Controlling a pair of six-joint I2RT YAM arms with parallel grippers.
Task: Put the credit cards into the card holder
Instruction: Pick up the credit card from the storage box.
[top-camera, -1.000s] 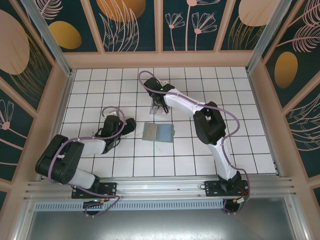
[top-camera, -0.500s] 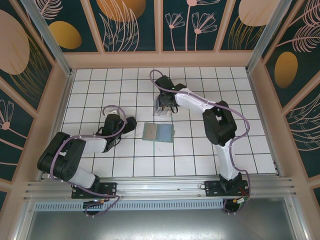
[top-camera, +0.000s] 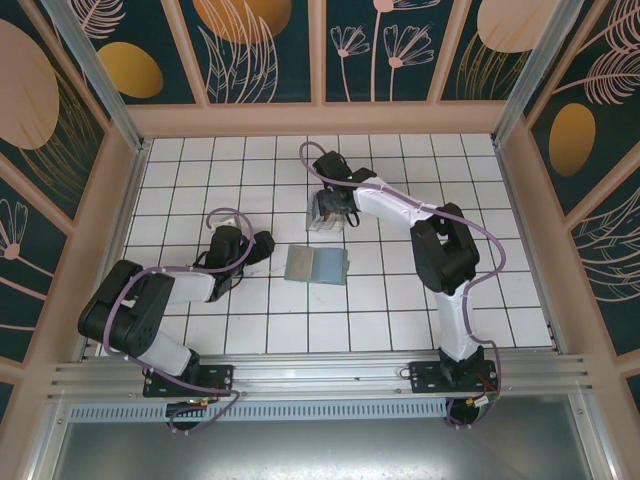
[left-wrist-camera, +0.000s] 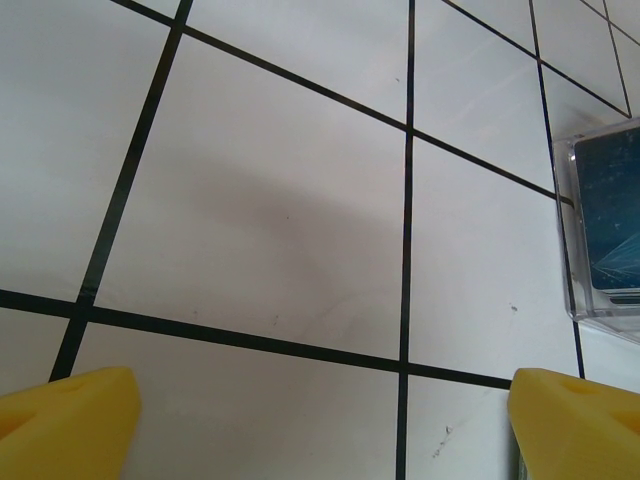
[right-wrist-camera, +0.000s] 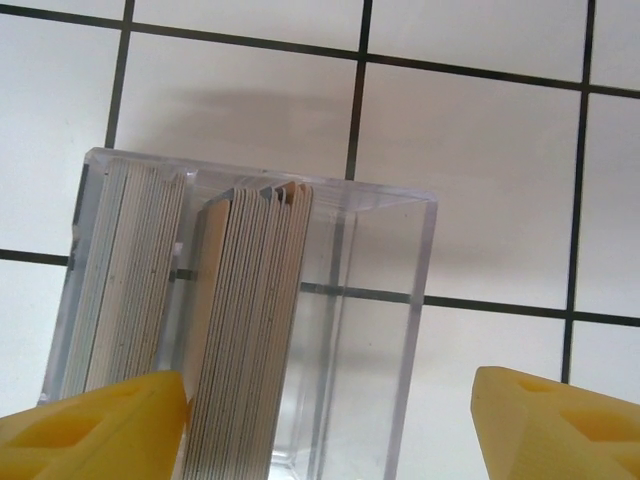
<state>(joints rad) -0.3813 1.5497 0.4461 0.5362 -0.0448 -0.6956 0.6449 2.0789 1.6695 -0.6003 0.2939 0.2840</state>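
The card holder (top-camera: 316, 264) lies open and flat on the white tiles, sage green with paler slots, and nothing touches it. The credit cards (right-wrist-camera: 250, 330) stand on edge in two packs inside a clear plastic box (right-wrist-camera: 385, 300). My right gripper (right-wrist-camera: 325, 430) hangs over that box (top-camera: 322, 213), open, with one yellow fingertip (right-wrist-camera: 95, 425) in front of the packs and the other past the box's empty side. My left gripper (top-camera: 262, 245) rests low to the left of the card holder, open (left-wrist-camera: 325, 425) over bare tile.
The clear box's corner (left-wrist-camera: 600, 230), with a dark blue face inside, shows at the right edge of the left wrist view. Wooden walls (top-camera: 120, 190) enclose the tiled table. The right arm (top-camera: 400, 215) arches over the table's middle right.
The right arm has shifted slightly over the clear box, and its jaws have spread wider. The left arm has barely shifted.
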